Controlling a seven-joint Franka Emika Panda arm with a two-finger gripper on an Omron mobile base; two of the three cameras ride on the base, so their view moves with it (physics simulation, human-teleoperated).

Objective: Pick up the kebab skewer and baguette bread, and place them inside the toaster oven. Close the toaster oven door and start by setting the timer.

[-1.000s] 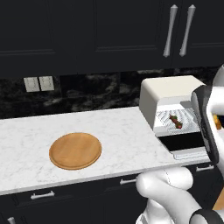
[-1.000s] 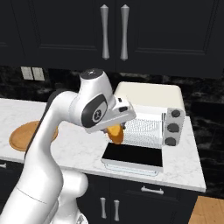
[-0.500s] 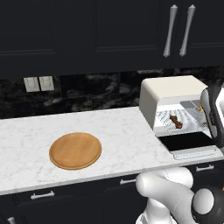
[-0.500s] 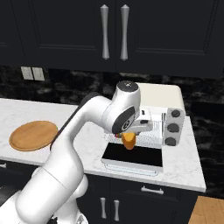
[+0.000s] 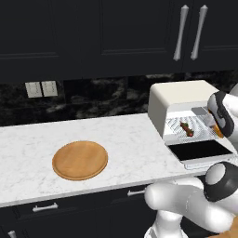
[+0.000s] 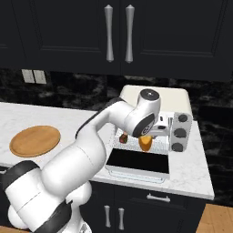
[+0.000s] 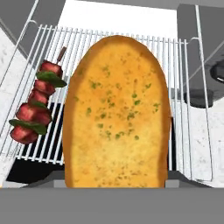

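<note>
Bread over the rack
Gripper (image 6: pixel 146 139) grasped the bread (image 7: pixel 116 113); best lowered flat beside the skewer (image 7: pixel 37 106), not touching it.

No readable text, label or number appears anywhere.

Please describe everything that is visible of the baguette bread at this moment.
The baguette bread is an oblong golden-yellow piece with a rounded end and small green flecks on its crust. It is held in the jaws in front of the open toaster oven, above the wire rack. The kebab skewer lies on that rack beside it, apart from it.
</note>
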